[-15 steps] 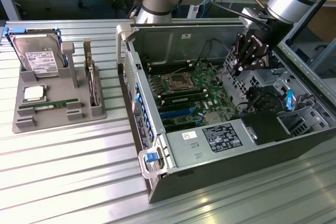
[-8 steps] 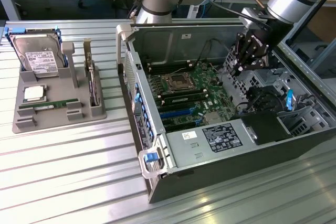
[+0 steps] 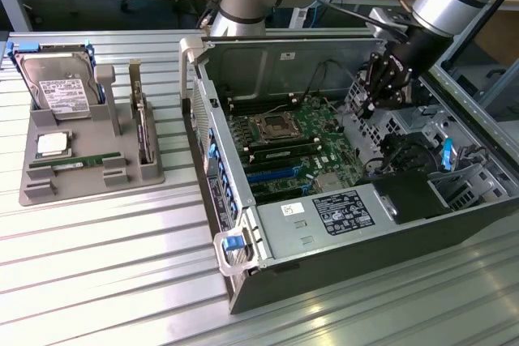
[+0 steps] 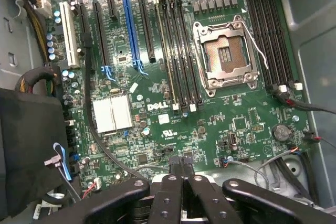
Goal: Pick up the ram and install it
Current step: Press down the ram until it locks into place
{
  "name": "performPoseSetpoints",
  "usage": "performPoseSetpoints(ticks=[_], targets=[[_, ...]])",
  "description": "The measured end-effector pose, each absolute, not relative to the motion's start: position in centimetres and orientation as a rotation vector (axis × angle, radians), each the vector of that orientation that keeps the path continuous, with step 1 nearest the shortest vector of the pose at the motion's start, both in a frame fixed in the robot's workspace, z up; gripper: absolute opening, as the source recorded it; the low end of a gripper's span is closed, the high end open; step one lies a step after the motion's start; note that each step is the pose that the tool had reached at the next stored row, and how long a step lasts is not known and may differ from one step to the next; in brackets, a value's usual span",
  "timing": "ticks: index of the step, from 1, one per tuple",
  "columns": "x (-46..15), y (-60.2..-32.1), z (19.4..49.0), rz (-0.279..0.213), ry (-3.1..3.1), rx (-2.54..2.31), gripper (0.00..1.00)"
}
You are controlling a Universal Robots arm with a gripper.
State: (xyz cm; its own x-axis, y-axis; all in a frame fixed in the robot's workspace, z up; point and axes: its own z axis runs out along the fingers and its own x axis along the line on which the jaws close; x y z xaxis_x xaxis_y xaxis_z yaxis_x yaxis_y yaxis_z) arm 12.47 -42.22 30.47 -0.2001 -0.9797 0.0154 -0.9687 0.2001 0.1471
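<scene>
Exterior view: the ram point(image 3: 71, 165) lies in the grey parts tray point(image 3: 49, 188), at nine o'clock from the open computer case point(image 3: 243, 237), slotted for easy pickup. The gripper point(image 3: 375, 96) hovers by the edge of the motherboard point(image 3: 304, 139).

Wrist view: fingers point(image 4: 176, 169) clenched, empty, away from the CPU socket point(image 4: 226, 53) and memory slots point(image 4: 178, 51).

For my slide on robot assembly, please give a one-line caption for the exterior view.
Robot arm's shut gripper empty above the open computer case, while the ram lies in the gray tray beside it.
</scene>
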Motion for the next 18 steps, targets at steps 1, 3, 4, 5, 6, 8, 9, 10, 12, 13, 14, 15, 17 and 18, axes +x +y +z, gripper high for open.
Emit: performPoseSetpoints(ticks=[1, 3, 4, 5, 6, 8, 9, 10, 12, 13, 14, 15, 17, 18], targets=[[12.47, -42.22, 30.48, -0.155, -2.372, 1.887, 0.1], [12.47, -42.21, 30.47, -0.149, -2.416, 1.826, 0.1], [12.47, -42.21, 30.46, -0.148, -2.431, 1.805, 0.1], [12.47, -42.21, 30.46, -0.146, -2.444, 1.786, 0.1], [12.47, -42.22, 30.47, -0.144, -2.455, 1.77, 0.1], [12.47, -42.21, 30.46, -0.142, -2.5, 1.705, 0.1], [12.47, -42.21, 30.47, -0.142, -2.526, 1.667, 0.1], [12.47, -42.21, 30.47, -0.142, -2.541, 1.643, 0.1], [12.47, -42.21, 30.46, -0.142, -2.591, 1.565, 0.1], [12.47, -42.21, 30.46, -0.142, -2.605, 1.543, 0.1], [12.47, -42.21, 30.46, -0.144, -2.631, 1.499, 0.1], [12.47, -42.21, 30.46, -0.144, -2.644, 1.478, 0.1], [12.47, -42.21, 30.46, -0.145, -2.671, 1.43, 0.1], [12.47, -42.21, 30.45, -0.146, -2.687, 1.402, 0.1]])
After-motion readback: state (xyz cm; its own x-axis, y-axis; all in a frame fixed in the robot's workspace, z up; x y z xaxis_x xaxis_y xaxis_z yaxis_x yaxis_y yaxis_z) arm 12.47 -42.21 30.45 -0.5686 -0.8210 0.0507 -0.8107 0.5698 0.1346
